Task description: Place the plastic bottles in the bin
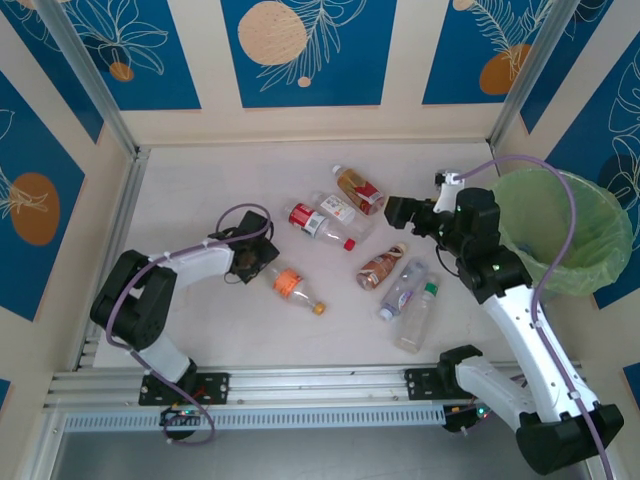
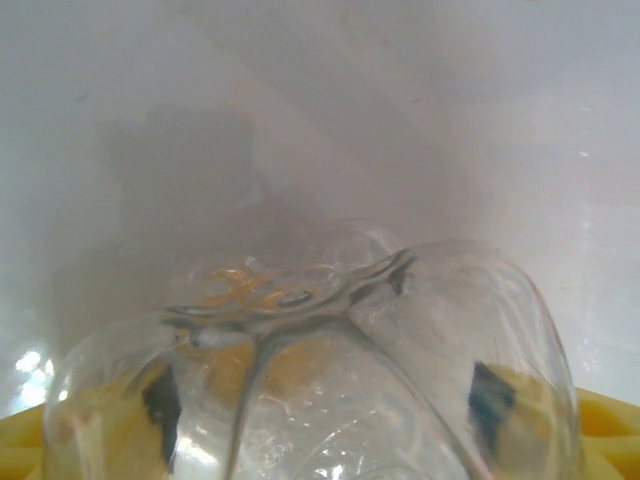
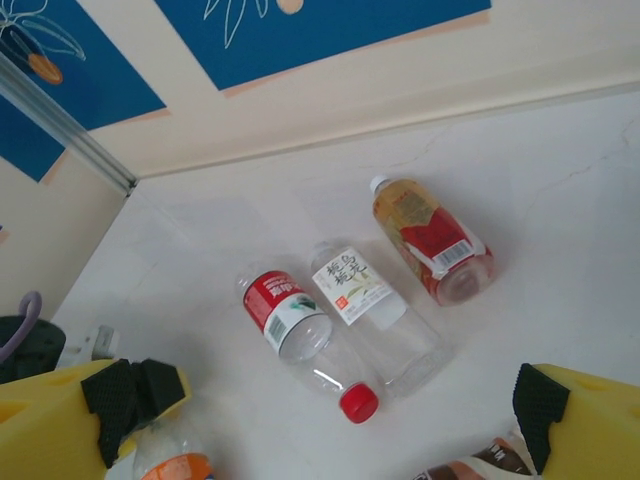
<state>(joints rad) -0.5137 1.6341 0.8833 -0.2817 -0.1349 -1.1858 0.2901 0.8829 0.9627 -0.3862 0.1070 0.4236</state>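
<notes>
**A:** Which containers are here, and what is in them?

**B:** A round grey bin [image 1: 590,268] stands at the right edge of the table [image 1: 200,190]. A pale green bag lines it and folds over the rim. From above, its mouth shows green liner. Seven plastic bottles lie on their sides on the table, well apart from the bin.

**A:** Where are the bottles?

**B:** An orange-labelled bottle [image 1: 288,283] lies left of centre. Further back, three lie side by side: a red-labelled bottle [image 3: 290,320] with a red cap, a white-labelled bottle [image 3: 355,290], and an amber bottle [image 3: 430,235] with a white cap. Nearer the bin are a brown-labelled bottle [image 1: 382,266], a blue-labelled bottle [image 1: 402,288] and a green-capped bottle [image 1: 417,317].

**A:** What are the hands doing?

**B:** The left gripper [image 1: 262,266] is down at the base of the orange-labelled bottle. Its wrist camera shows the clear, ridged base between the yellow fingers [image 2: 610,425]. I cannot tell whether they are pressing on it. The right gripper [image 3: 350,392] hangs above the back three bottles with its jaws spread wide, grasping nothing.

**A:** Is anything in the way?

**B:** The right arm [image 1: 505,285] stands between the bottles and the bin. The brown-labelled, blue-labelled and green-capped bottles lie between the orange-labelled bottle and the bin.
</notes>
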